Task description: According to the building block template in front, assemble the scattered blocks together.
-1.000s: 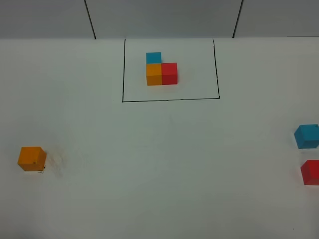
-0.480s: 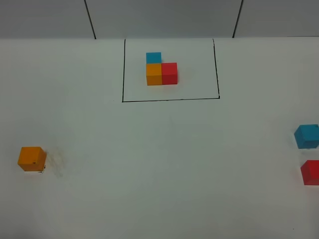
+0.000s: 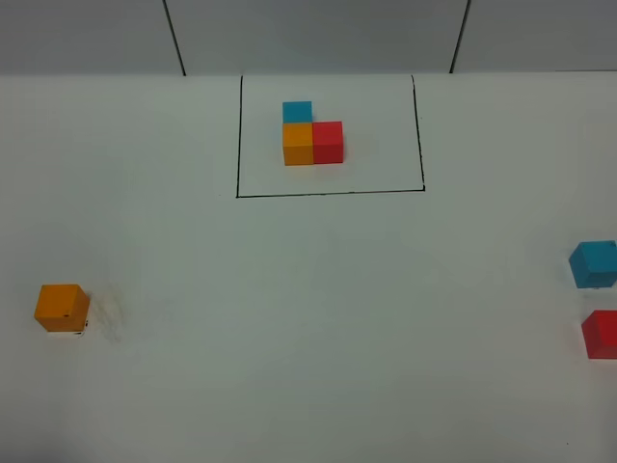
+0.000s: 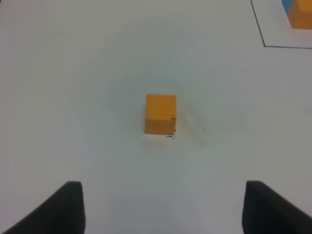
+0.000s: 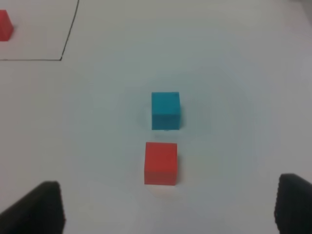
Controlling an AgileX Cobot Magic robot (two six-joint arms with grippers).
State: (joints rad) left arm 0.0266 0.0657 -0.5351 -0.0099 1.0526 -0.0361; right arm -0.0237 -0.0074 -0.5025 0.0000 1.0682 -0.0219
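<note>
The small red cube (image 3: 603,335) runs off the side of the high view. In the left wrist view, the black-framed trio of joined cubes (image 4: 298,13) is cut off at a corner. The left gripper (image 4: 163,212) and right gripper (image 5: 168,207) show only dark, blurry tips

A plain white desk (image 3: 308,338) fills most of the frame. Along the top edge runs a grey back wall (image 3: 318,34), split by two slanted dark seams (image 3: 174,39). Lower left, a faint greyish mark (image 3: 108,323), possibly a scuff.
</note>
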